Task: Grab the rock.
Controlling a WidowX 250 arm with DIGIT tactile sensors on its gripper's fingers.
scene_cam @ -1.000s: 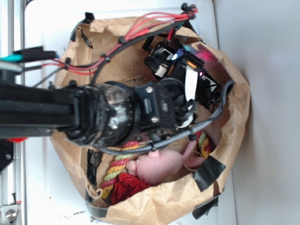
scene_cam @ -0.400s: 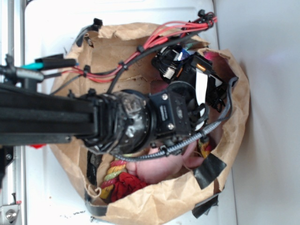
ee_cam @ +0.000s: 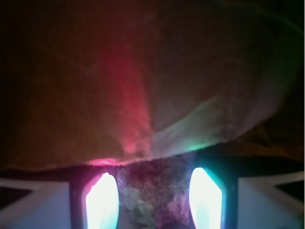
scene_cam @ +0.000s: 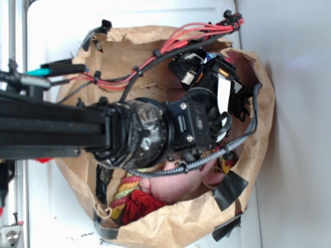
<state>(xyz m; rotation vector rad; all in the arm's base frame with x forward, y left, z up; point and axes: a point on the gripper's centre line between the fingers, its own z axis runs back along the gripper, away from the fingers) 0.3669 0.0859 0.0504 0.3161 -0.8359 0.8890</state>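
rock (ee_cam: 155, 193) filling the gripper (ee_cam: 155, 200) gap, paper bag wall (ee_cam: 71, 95) close ahead (dim), pink plush (scene_cam: 176, 183) crowding below

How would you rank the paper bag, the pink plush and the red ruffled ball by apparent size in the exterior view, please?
1. Paper bag, by far the largest.
2. Pink plush, though the arm hides part.
3. Red ruffled ball, partly hidden too, so its rank is unsure.

Exterior bright, soft — wrist dark, coloured glare.

The hand (ee_cam: 154, 200) (fingers (ee_cam: 102, 202) glowing) grips the rock (ee_cam: 155, 193).
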